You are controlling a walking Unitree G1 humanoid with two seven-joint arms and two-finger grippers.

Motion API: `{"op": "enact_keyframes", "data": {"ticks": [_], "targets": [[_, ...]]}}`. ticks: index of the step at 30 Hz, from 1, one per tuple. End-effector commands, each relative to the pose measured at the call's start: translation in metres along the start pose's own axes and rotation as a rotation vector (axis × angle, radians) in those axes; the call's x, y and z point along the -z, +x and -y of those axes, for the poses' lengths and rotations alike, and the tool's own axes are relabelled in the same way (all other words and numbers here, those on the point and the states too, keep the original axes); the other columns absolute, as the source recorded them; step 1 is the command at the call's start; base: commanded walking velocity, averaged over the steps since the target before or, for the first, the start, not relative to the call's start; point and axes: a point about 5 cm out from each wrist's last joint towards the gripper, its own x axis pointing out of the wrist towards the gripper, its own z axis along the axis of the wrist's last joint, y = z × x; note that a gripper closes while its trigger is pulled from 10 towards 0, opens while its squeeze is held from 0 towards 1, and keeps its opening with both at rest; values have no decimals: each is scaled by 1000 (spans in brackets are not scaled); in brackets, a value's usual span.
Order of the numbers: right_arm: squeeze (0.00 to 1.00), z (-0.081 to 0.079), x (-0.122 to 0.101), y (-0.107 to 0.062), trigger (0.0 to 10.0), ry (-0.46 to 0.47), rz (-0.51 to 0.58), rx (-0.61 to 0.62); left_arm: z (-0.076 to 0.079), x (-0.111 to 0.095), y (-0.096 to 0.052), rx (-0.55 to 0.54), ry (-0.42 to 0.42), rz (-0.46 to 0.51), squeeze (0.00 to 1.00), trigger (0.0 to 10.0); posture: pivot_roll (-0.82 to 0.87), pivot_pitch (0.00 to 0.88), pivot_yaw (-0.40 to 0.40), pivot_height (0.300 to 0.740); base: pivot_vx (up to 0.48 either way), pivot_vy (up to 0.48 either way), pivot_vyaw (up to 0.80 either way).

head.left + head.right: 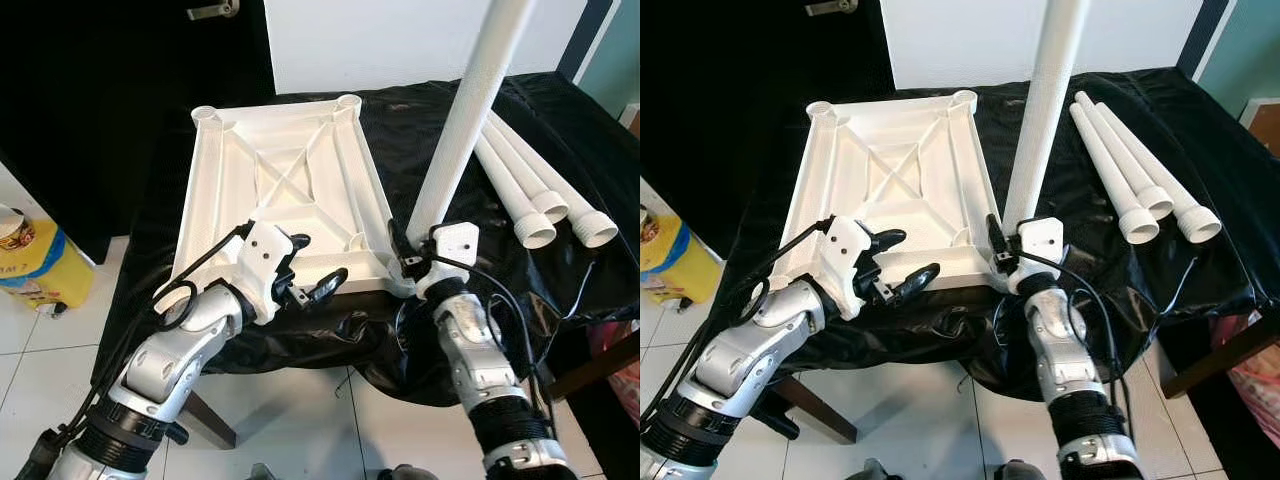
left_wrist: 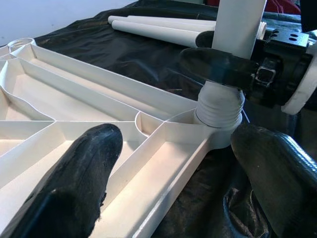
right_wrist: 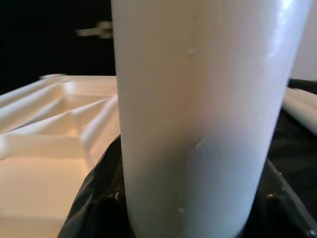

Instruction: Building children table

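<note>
Tabletop (image 1: 285,190): white plastic, lies upside down on the black sheet (image 1: 560,140) that covers the counter; ribbed underside faces up, round sockets at the corners.
Head view, upright leg (image 1: 465,115): white tube stands tilted in the near right corner socket of the tabletop.
Head view, right gripper (image 1: 415,252): at the foot of the upright leg, fingers clamped around it just above the socket.
Head view, left gripper (image 1: 312,268): over the near edge of the tabletop, fingers spread, holding nothing.
Head view, spare legs (image 1: 545,195): three white tubes lie side by side on the black sheet, to the right of the tabletop, well apart from it.
Head view, surroundings: yellow container (image 1: 35,265) on the white tile floor (image 1: 300,420) at the left.
Left wrist view, tabletop: ribs and channels run between its two black fingers (image 2: 74,183), which stand wide apart.
Left wrist view, upright leg (image 2: 237,25): threaded end sits in the corner socket (image 2: 218,111); a right-gripper finger wraps the tube just above the thread.
Right wrist view, upright leg (image 3: 203,114): white tube close up, black finger around its base; tabletop (image 3: 54,129) beyond.
</note>
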Motion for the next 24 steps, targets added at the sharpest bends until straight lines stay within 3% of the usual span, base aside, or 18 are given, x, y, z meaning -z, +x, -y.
{"op": "enact_keyframes", "data": {"ticks": [1,5,7,20,21,22,23,24], "targets": [[0,4,30,-16,10000,-12,-167,71,9,0,-2,199,15,-7,0,10000,-28,58,38,740,0,0,0],[0,-9,29,-18,10000,5,-174,172,8,0,-2,193,17,-9,0,10000,-23,61,32,740,0,0,0],[0,-14,27,-17,10000,8,-167,165,8,0,-2,190,18,-10,0,10000,-23,62,32,740,0,0,0],[0,-14,17,-14,10000,-5,-114,161,8,1,-4,188,15,-10,0,10000,-21,67,33,740,0,0,0],[318,-15,13,-13,10000,-13,-89,137,8,1,-4,189,13,-10,0,10000,-21,67,33,740,0,0,0],[318,-15,13,-13,10000,-13,-89,137,8,1,-4,189,13,-10,0,10000,-21,67,33,740,0,0,0],[1000,-17,10,-13,10000,-6,-65,98,8,1,-4,191,12,-9,0,10000,-23,69,36,740,0,0,0],[1000,-18,7,-12,10000,-2,-49,73,9,1,-4,192,12,-8,0,10000,-23,69,36,740,0,0,0]]}}
